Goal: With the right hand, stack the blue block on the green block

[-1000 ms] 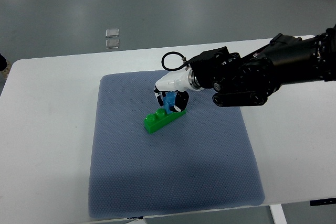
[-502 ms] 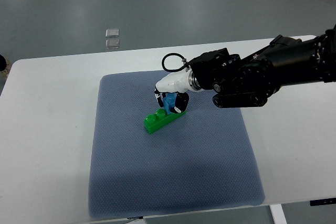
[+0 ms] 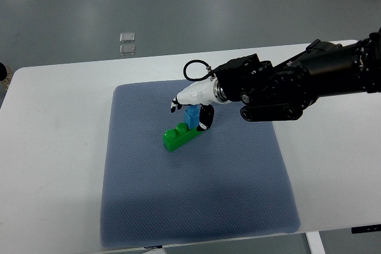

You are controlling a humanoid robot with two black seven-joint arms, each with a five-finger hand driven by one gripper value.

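Risk: blue block point(image 3: 191, 116) is seated on green block's point(image 3: 182, 135) 2 o'clock end, right hand point(image 3: 191, 104) fingers splayed, released. Block could be dislodged if clipped during retreat.

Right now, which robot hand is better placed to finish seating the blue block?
The right robot hand: it hovers beside the blue block atop the green block. No left arm is in view.

— Where does the mat point(image 3: 196, 194) lie?
— Mid-bench point(image 3: 53, 147), reaching its near edge.
— And the blocks?
— The long block point(image 3: 178, 136) sits toward the mat's far edge; the small block point(image 3: 191, 116) stands on its right end.
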